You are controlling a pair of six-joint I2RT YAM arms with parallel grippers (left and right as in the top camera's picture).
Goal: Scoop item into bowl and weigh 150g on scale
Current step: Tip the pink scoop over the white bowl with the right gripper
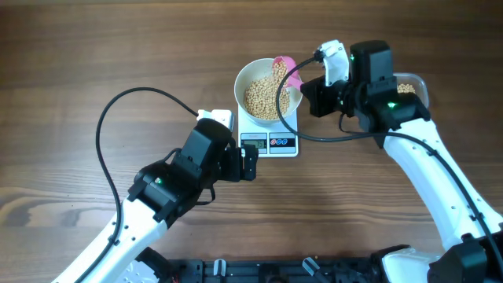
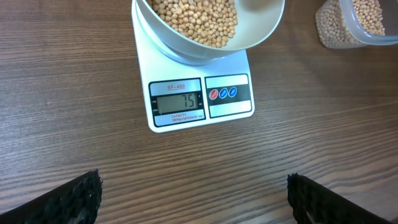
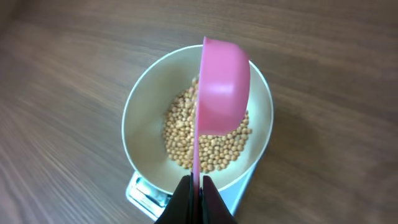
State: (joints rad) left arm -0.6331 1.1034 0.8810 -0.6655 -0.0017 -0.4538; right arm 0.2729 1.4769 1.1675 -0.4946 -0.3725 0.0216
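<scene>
The white bowl (image 1: 268, 89) stands on the white scale (image 1: 268, 143) and holds a heap of tan beans (image 1: 264, 96). In the left wrist view the scale (image 2: 200, 96) shows 75 on its display under the bowl (image 2: 208, 28). My right gripper (image 3: 197, 186) is shut on the thin handle of a pink scoop (image 3: 222, 84), which is tipped on its side over the bowl (image 3: 143, 124) and its beans (image 3: 208, 140). From overhead the scoop (image 1: 287, 69) sits at the bowl's right rim. My left gripper (image 2: 193, 199) stands open above bare table in front of the scale, with nothing between its fingers.
A clear plastic tub (image 1: 410, 85) with more beans sits at the right behind my right arm; it also shows at the top right in the left wrist view as the tub (image 2: 357, 23). Black cables loop over the wooden table (image 1: 78, 71).
</scene>
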